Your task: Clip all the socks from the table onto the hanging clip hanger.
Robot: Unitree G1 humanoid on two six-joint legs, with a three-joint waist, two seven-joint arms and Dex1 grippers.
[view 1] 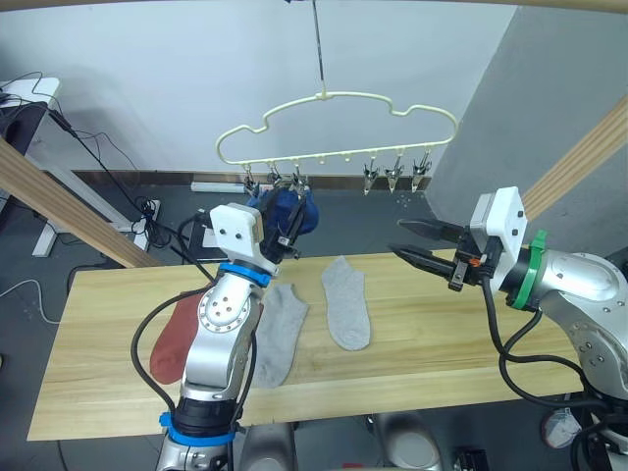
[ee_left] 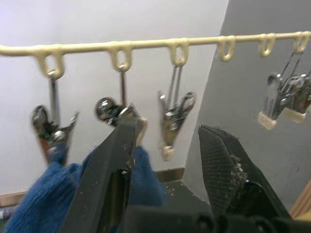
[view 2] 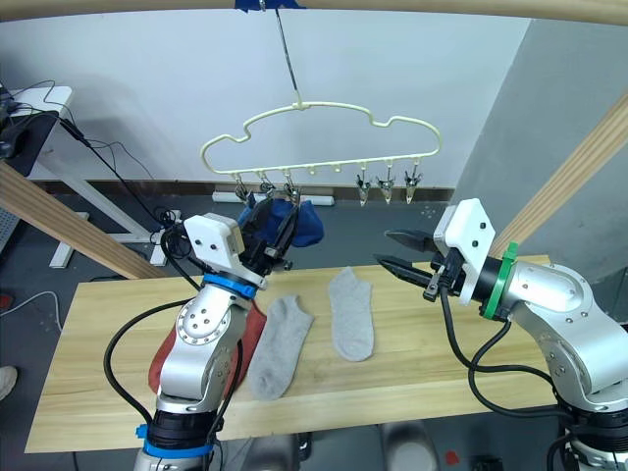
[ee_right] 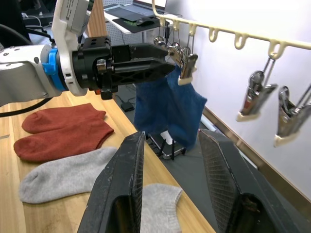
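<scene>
While left gripper [view 1: 290, 228] closes fingers at clip hanger [view 1: 339, 128], right gripper [view 1: 420, 245] hovers open off table [view 1: 432, 339] edge.

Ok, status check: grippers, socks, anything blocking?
Left gripper open, up at the clip hanger by the hung blue socks. Right gripper open, empty. Two grey socks, two red socks on table. Nothing blocking.

Two light grey socks [view 1: 346, 302] [view 1: 276, 332] lie flat on the bench [view 1: 442, 339]. Two rust-red socks [ee_right: 60, 130] lie there too (overlapping, so they read as one patch from the head views). Blue socks [ee_right: 167, 109] hang from the clip hanger [view 1: 334, 123]; their number cannot be told. Six metal clips [view 2: 387, 189] dangle from it, and two pincers are raised.
</scene>
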